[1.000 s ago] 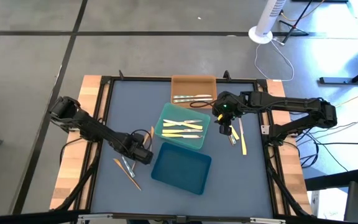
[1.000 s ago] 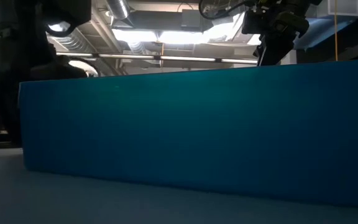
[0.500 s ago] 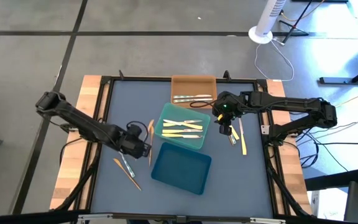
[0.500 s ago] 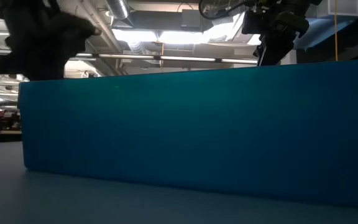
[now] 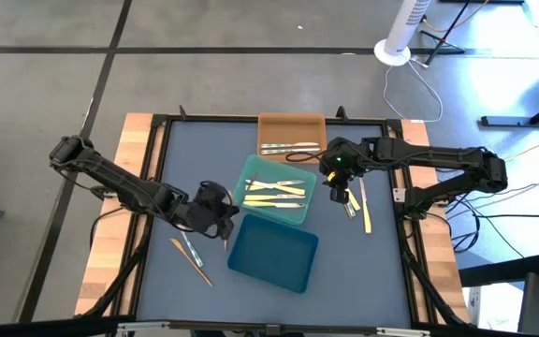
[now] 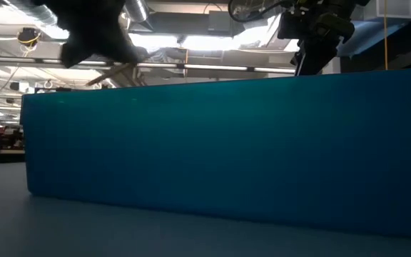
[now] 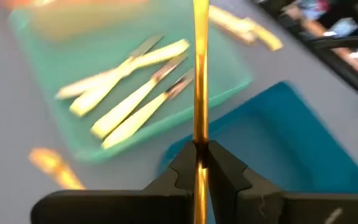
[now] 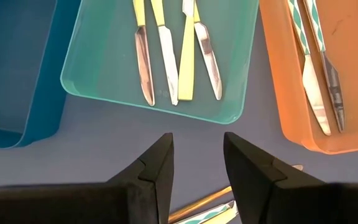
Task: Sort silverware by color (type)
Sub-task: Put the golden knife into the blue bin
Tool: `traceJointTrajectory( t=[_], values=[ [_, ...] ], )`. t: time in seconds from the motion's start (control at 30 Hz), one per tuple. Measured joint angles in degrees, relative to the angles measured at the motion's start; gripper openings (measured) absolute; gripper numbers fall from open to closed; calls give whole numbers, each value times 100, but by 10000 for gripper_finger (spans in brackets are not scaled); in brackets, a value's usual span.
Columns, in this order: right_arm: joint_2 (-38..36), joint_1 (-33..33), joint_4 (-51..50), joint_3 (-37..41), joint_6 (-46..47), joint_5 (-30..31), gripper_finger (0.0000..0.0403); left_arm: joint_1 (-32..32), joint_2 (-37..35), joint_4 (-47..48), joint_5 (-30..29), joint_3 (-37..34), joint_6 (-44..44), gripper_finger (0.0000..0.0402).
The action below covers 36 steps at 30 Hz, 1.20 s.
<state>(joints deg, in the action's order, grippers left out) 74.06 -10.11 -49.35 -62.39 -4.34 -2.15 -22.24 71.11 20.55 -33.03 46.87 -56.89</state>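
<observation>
1. An orange-tan utensil (image 7: 199, 74) is pinched in the left claw (image 5: 221, 221), whose fingers are closed tight on it; in the left wrist view the slim piece stands straight out from between the fingers.
2. The left claw sits over the desk (image 5: 382, 271) just left of the teal-green tray (image 5: 248, 170) and at the far-left corner of the dark blue tray (image 5: 271, 253).
3. Four pale yellow knives (image 5: 274, 191) lie inside the teal-green tray (blades silver, handles yellow), roughly side by side.
4. The orange tray (image 5: 291, 124), at the far edge of the desk, holds silver-grey utensils (image 5: 288, 147) with striped teal handles.
5. Two more utensils (image 5: 192, 255), one orange-tan and one greyish, lie side by side on the desk to the near left of the dark blue tray.
6. A pale yellow utensil (image 5: 365, 208) and other utensils partly hidden under the right claw lie on the desk to the right of the teal-green tray.
7. The right claw (image 5: 342, 195) hovers beside the right edge of the teal-green tray, its fingers (image 8: 157, 163) partly apart and holding nothing.
8. The dark blue tray holds nothing visible; in the low view its wall fills most of the picture.
9. No brand, label or writing can be read on any tray or utensil.
</observation>
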Motion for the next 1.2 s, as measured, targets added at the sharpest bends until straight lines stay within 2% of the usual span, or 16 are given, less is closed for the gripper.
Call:
traceJointTrajectory(
  t=[0.3, 0.63, 0.83, 1.2],
  values=[
    [0, -2, 2, -1, 0, 0, 128, 0, 172, -2169, 32, 7, 2792, 13],
    [0, -2, 2, 0, 0, 0, 128, 0, 850, -3578, 918, 7, 4191, 13],
    [0, 0, 0, 0, 0, -1, 128, 0, 1284, -4012, 1587, 7, 4599, 13],
    [0, -2, 0, 0, 0, 0, 128, 0, 2154, -3932, 2427, 7, 4601, 13]
  ],
)
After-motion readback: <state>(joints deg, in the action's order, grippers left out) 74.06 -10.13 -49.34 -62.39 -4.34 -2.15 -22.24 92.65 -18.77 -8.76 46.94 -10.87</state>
